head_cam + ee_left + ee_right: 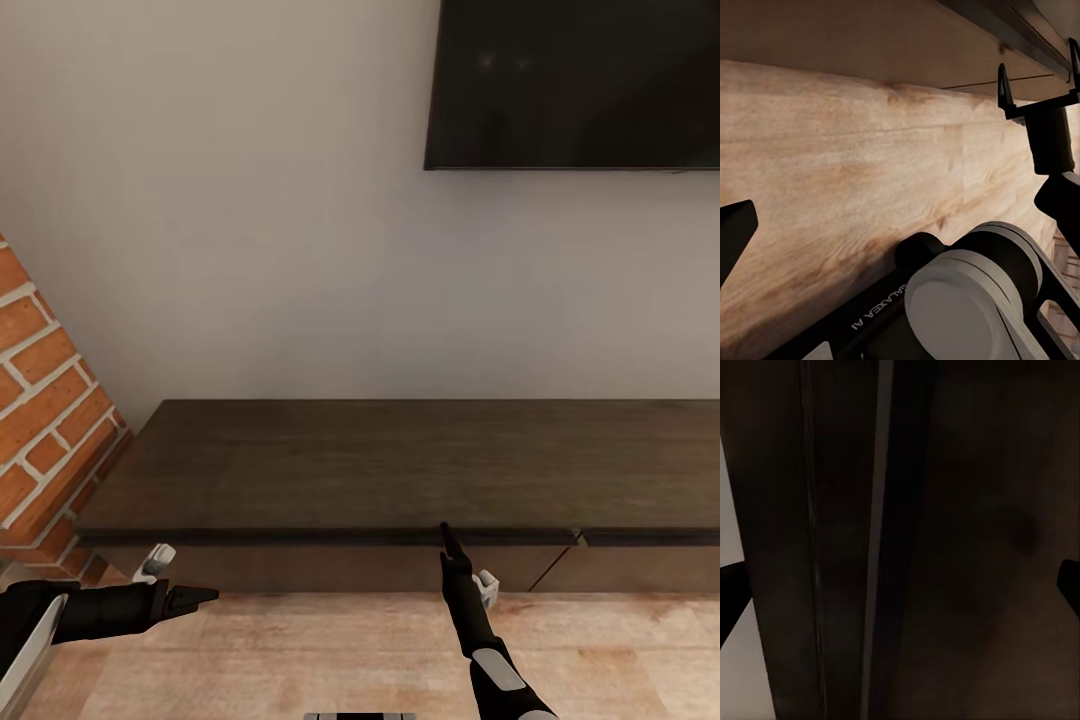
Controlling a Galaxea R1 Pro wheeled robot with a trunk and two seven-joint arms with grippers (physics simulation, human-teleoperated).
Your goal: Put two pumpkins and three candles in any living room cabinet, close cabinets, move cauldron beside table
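The long dark brown cabinet (pixel 400 470) stands against the white wall, and its drawer fronts (pixel 330 565) look shut. My right gripper (pixel 450 537) points at the cabinet's top front edge, close to the drawer front (pixel 975 540). It is open and empty, and from the left wrist view its two spread fingers (pixel 1003 84) show by the cabinet's base. My left gripper (pixel 198 597) hovers low over the floor in front of the cabinet's left end, open and empty, with one finger (pixel 735 234) at the picture's edge. The pumpkins, candles, cauldron and table are out of view.
A black television (pixel 575 85) hangs on the wall above the cabinet. A red brick wall (pixel 45 400) juts in at the left, next to the cabinet's end. Pale wood floor (pixel 330 650) runs along the cabinet's front.
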